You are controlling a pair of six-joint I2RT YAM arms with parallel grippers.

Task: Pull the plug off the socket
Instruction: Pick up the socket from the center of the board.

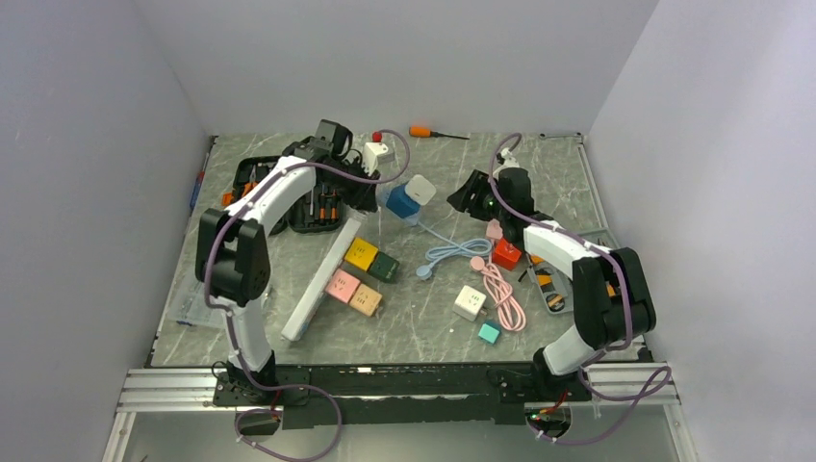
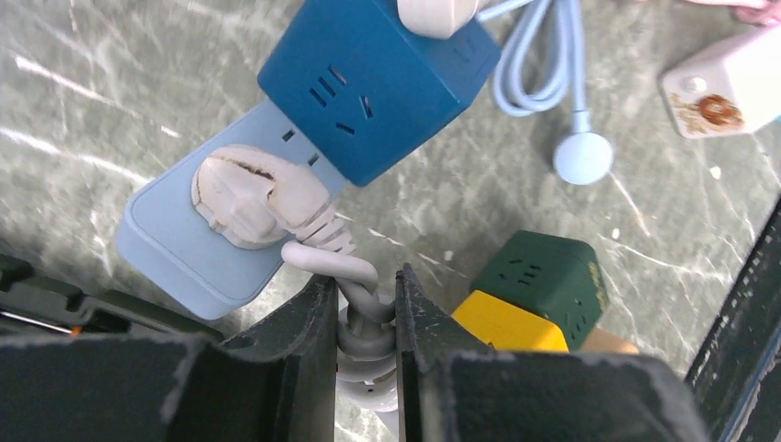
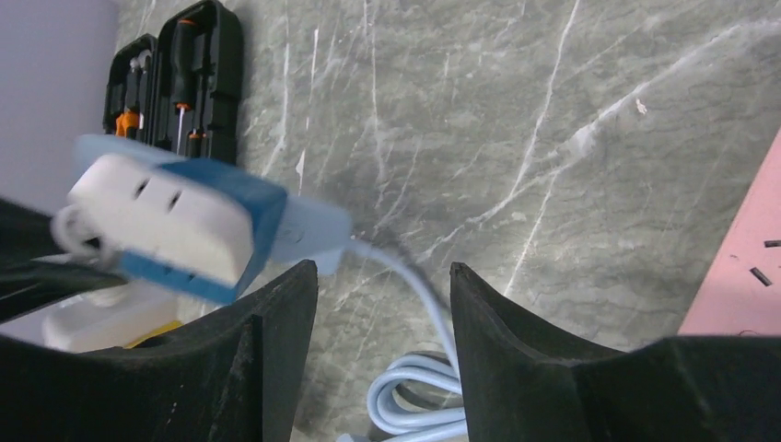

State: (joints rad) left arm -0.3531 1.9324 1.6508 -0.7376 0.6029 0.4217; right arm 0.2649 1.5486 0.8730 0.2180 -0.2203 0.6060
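Beige, with dark seams across its top, the plug [image 2: 253, 198] sits flat against the pale-blue base [image 2: 175, 244] of the socket block, at 7 o'clock of the dark-blue cube [image 2: 387, 83] stacked on that base. Its prongs are hidden. The ribbed collar leaves the plug toward 5 o'clock, and the grey-beige cord [image 2: 355, 281] curls straight down between the left fingers [image 2: 299, 341], which are clamped on it just below the collar. The fingers do not touch the plug body itself.

In the top view the socket block [image 1: 412, 197] hangs above the marble bench [image 1: 423, 327] a little toward 12 o'clock from the middle. The left arm reaches it from 9 o'clock, and the right arm is at 3 o'clock of it.

The right fingers [image 3: 267, 350] stand apart with nothing between them. They hang above the bench, with the pale-blue cable [image 3: 414, 295] running below the gap. The socket block shows blurred at 10 o'clock in that view.

A green cube [image 2: 543, 272] and a yellow cube [image 2: 502, 322] touch each other at 4 o'clock of the plug. An open black tool case [image 1: 308, 197] lies at 9 o'clock of the socket block.
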